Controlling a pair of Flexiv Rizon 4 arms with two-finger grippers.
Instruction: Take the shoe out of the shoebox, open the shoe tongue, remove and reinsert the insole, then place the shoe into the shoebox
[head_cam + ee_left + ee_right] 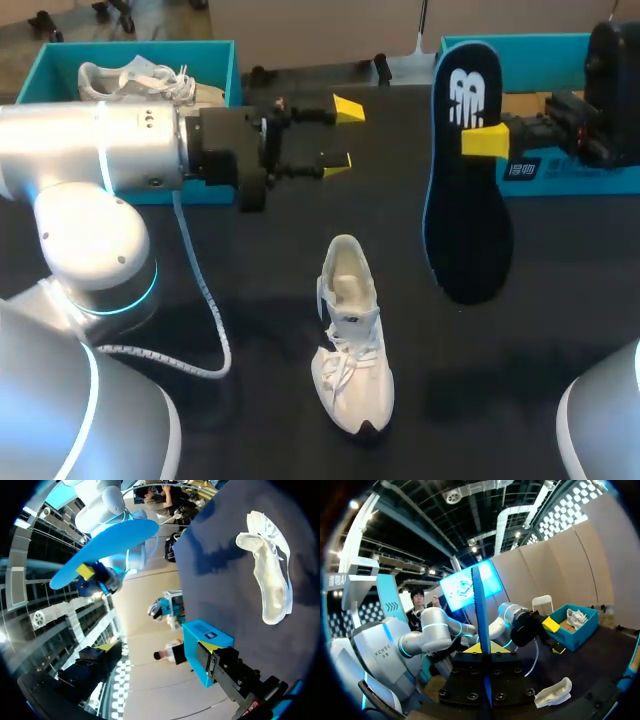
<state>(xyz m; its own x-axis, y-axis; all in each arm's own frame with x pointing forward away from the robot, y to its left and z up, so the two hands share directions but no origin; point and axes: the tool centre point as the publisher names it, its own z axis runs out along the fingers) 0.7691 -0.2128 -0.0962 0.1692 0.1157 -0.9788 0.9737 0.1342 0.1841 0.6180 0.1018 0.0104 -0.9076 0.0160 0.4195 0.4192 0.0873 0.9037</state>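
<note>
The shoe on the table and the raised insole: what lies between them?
Nothing: in the head view only bare black table shows between the shoe and the insole.

Bright overhead light, soft shadows

The shoe (352,335) lies on the table (240,290) near its middle, toe toward me; my left gripper (342,137) hangs behind the shoe and a little to its left, fingers apart with nothing between; my right gripper (480,140) pinches the insole (468,200) off the table, behind and right of the shoe; the left box (140,45) sits at the back left with a second shoe (140,80) in it; the right box (560,172) sits at the back right.
</note>
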